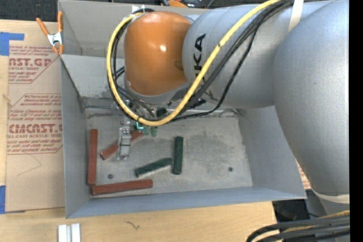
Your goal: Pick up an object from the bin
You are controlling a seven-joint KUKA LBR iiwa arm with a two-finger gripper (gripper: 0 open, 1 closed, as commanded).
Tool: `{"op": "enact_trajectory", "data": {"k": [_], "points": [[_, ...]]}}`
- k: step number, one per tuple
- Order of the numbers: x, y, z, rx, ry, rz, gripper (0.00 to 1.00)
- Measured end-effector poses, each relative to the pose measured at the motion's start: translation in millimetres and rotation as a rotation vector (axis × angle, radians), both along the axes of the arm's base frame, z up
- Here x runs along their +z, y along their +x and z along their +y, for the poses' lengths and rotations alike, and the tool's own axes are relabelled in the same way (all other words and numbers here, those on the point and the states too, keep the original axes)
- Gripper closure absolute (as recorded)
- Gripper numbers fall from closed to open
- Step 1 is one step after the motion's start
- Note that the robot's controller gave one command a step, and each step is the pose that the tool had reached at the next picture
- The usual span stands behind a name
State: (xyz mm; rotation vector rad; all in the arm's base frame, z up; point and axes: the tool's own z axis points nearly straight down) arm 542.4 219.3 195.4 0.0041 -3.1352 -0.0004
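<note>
So the arm (272, 54) comes in from the right and takes up a big chunk of the view. Its orange cover (153, 54) hangs over the far half of the grey metal bin (227, 139), and a yellow cable (204, 73) loops round it. The gripper (123, 144) pokes down from under that cover to the bin floor, a bit left of the middle. It's sitting right on a short red-brown stick (110, 151) that lies at a slant. One end of the stick shows on the gripper's lower-left side and a bit more red-brown peeks out on its upper-right side, with the middle of the stick hidden behind the metal. Honestly can't tell if the gripper is apart or clamped on that stick, since the angle just doesn't give it away. The other things are spread out flat, no heap. A long red-brown stick (92, 157) runs along the left wall, and a second long red-brown stick (121, 186) lies along the near edge. Their ends nearly meet in the near left corner, making an L. Towards the middle of the floor there's a dark green stick (178, 155) lying roughly front to back. Another dark green stick (153, 167) sits at a slant just beside its near end, to the left, and the two look like they're touching or very nearly. Both green ones are off to the right of the gripper, apart from it.
</note>
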Motion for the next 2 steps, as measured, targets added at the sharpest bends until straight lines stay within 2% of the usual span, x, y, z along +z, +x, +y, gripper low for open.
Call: {"op": "enact_trajectory", "data": {"k": [1, 2], "points": [[-65, -10.2, -65, -0.024, -0.004, 0.001, 0.00], [-129, 28.5, -6, 0.087, 0.002, -0.006, 0.00]]}}
